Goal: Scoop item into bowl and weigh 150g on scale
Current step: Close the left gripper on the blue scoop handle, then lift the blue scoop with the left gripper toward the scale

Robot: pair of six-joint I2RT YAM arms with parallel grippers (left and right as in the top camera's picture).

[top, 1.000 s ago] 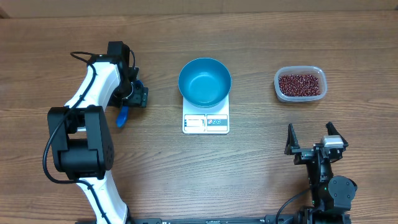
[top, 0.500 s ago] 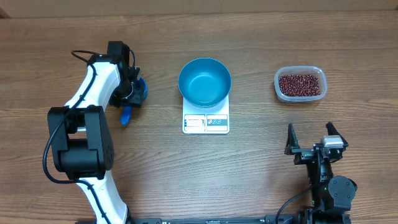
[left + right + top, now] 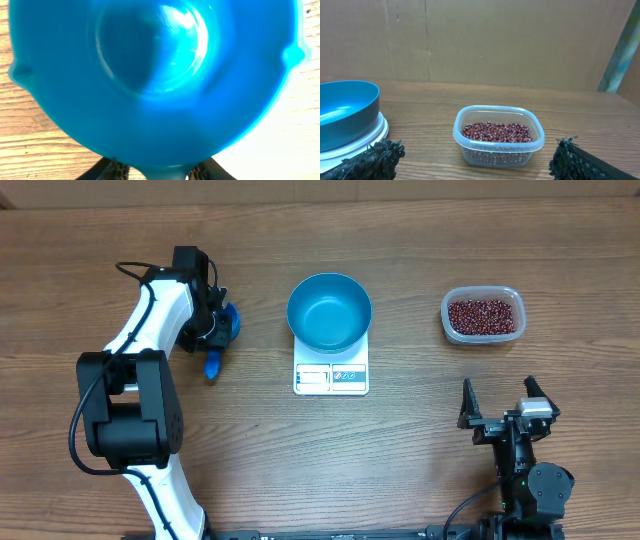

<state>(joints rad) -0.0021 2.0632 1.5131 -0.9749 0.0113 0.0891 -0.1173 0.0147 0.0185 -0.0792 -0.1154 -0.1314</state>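
Note:
The blue bowl (image 3: 329, 312) (image 3: 345, 112) stands empty on the white scale (image 3: 331, 378) (image 3: 365, 142). Red-brown beans (image 3: 483, 315) (image 3: 496, 132) fill a clear tub (image 3: 446, 315) (image 3: 497, 152) at the right. My left gripper (image 3: 212, 332) (image 3: 159, 175) straddles the handle of a small blue scoop (image 3: 226, 323) (image 3: 160, 75). One finger (image 3: 202, 172) touches the handle. A sliver of table shows beside the other finger (image 3: 117, 170). The scoop's cup fills the left wrist view. My right gripper (image 3: 500, 396) (image 3: 477, 160) stands wide open and empty, near the front edge, facing the tub.
The left arm (image 3: 150, 320) reaches from its base (image 3: 125, 420) along the table's left side. Brown cardboard (image 3: 480, 40) backs the table. Bare wood lies between the scale and the tub.
The left gripper's jaws have narrowed round the scoop's handle. The scoop has swung, its handle end moving right. The right arm has not moved.

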